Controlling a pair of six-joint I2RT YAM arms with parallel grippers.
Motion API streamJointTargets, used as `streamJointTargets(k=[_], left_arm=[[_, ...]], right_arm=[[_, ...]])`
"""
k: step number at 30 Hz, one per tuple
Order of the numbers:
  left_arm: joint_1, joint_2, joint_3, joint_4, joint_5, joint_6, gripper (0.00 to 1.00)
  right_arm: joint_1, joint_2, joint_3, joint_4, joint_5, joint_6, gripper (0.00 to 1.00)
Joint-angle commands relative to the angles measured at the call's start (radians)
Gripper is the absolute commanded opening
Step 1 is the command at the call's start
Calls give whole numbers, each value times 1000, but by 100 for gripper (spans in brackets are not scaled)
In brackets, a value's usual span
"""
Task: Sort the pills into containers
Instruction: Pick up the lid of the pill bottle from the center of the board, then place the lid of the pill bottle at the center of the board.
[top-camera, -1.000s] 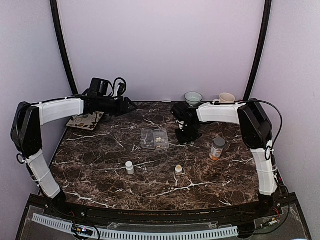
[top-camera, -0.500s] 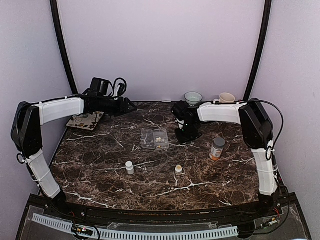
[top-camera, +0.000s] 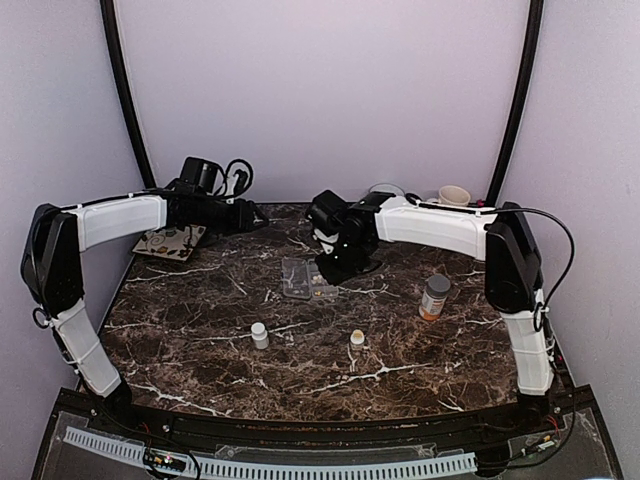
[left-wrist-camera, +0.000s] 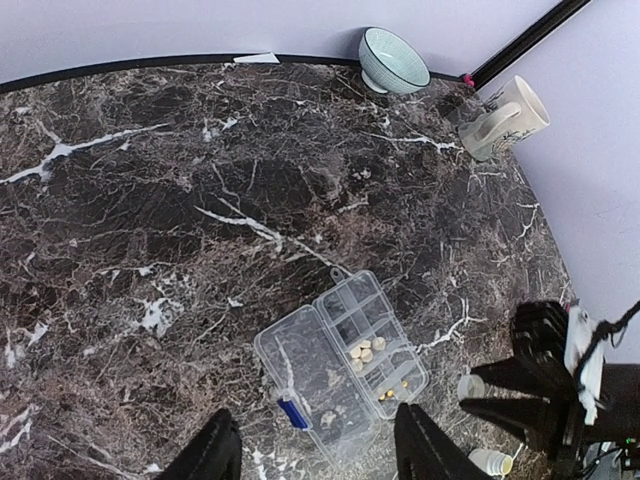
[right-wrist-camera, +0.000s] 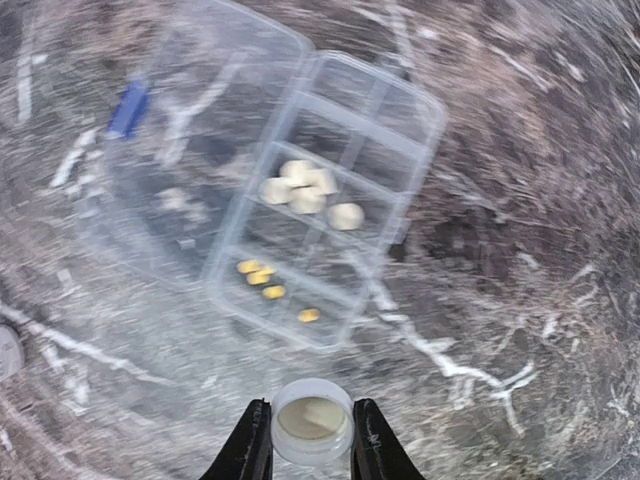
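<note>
The clear pill box (top-camera: 300, 277) lies open in the middle of the table, its lid (left-wrist-camera: 300, 370) flat to one side. One of its containers (right-wrist-camera: 310, 190) holds several cream pills (left-wrist-camera: 362, 349); another holds several small yellow ones (right-wrist-camera: 265, 280). My right gripper (right-wrist-camera: 312, 440) is shut on a small white round cap (right-wrist-camera: 312, 420), hollow side up and pale cream inside. It hangs just off the box's edge, at the box's right side (top-camera: 335, 265) in the top view. My left gripper (left-wrist-camera: 315, 455) is open and empty, raised at the back left (top-camera: 250, 213).
Two small white bottles (top-camera: 259, 335) (top-camera: 356, 338) stand toward the front. An orange bottle with a grey cap (top-camera: 435, 297) is at the right. A bowl (left-wrist-camera: 392, 60) and a mug (left-wrist-camera: 505, 117) sit at the back right, a patterned mat (top-camera: 170, 242) at the back left.
My right arm has swung left, from right of the box to its right edge, and its fingers have closed on the white cap. The left arm has not moved.
</note>
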Motion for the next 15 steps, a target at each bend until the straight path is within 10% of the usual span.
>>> streamJointTargets(k=[1,15], left_arm=[[-5,-82,-27,-34,-25,29,55],[-5,-155,-106,-59,-58,61,55]], right_arm=[[52,5,60,-62,-36,-7,26],[173,102,104,-46,-139,-3,26]])
